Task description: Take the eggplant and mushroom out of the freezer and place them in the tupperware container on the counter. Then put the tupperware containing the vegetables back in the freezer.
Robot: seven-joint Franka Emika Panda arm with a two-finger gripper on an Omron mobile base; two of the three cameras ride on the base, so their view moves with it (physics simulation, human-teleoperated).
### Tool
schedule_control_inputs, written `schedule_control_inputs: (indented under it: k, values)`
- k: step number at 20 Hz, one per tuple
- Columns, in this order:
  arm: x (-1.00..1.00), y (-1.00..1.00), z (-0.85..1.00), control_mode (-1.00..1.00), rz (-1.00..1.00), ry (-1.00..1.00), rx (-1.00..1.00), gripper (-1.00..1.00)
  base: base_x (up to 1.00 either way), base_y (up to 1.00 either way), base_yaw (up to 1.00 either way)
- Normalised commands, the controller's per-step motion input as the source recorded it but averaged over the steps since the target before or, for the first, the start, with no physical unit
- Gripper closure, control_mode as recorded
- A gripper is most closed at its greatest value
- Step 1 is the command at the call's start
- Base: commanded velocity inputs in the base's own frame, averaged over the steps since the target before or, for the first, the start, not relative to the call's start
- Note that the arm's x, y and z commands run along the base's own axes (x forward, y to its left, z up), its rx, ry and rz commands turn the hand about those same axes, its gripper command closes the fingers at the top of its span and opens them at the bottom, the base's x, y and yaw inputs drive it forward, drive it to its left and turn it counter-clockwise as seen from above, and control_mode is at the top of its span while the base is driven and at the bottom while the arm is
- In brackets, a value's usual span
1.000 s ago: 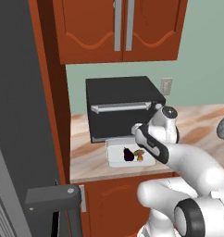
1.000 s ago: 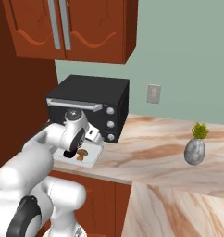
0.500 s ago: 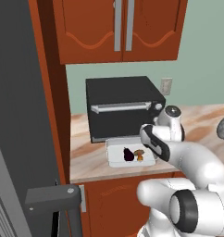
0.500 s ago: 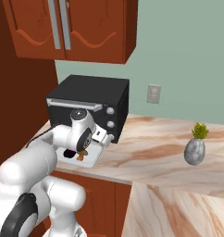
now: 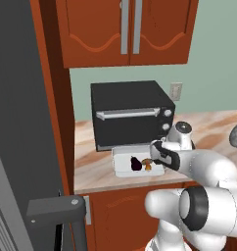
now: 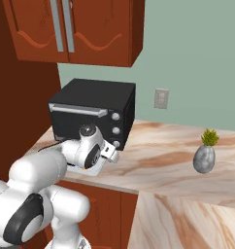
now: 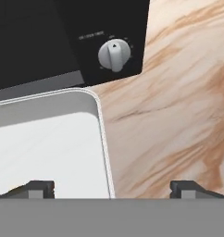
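Note:
The tupperware container (image 5: 122, 165) lies on the counter (image 5: 91, 169) in front of the black toaster oven. In it sit the dark eggplant (image 5: 135, 163) and, to its right, the mushroom (image 5: 148, 165). My gripper (image 5: 155, 156) hovers just above the container's right end, open and holding nothing. In the hand view the gripper (image 7: 112, 187) straddles the container's rim (image 7: 102, 134): one fingertip (image 7: 38, 187) is over the tray floor, the other over the marbled counter (image 7: 178, 106). The grey freezer door (image 5: 22, 127) stands at the left.
The toaster oven (image 5: 130, 112) stands right behind the container, its knob (image 7: 115, 54) close ahead of the hand. A small potted plant (image 6: 205, 155) stands further right on the counter. Wooden cabinets hang overhead. The freezer's bar handle (image 5: 57, 211) juts out at the lower left.
My hand has sunk a little and turned, settling lower over the container's right end. The eggplant, mushroom and container lie where they were.

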Motion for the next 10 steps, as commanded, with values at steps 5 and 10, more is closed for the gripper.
schedule_control_inputs:
  k: [5,10]
  values:
    - [0.0,-0.07,-0.4,-1.0,0.01,0.0,0.03,-1.0,0.0,0.0,0.0]
    - [0.02,0.0,-0.3,-1.0,0.02,0.01,0.06,-1.0,0.0,0.0,0.0]
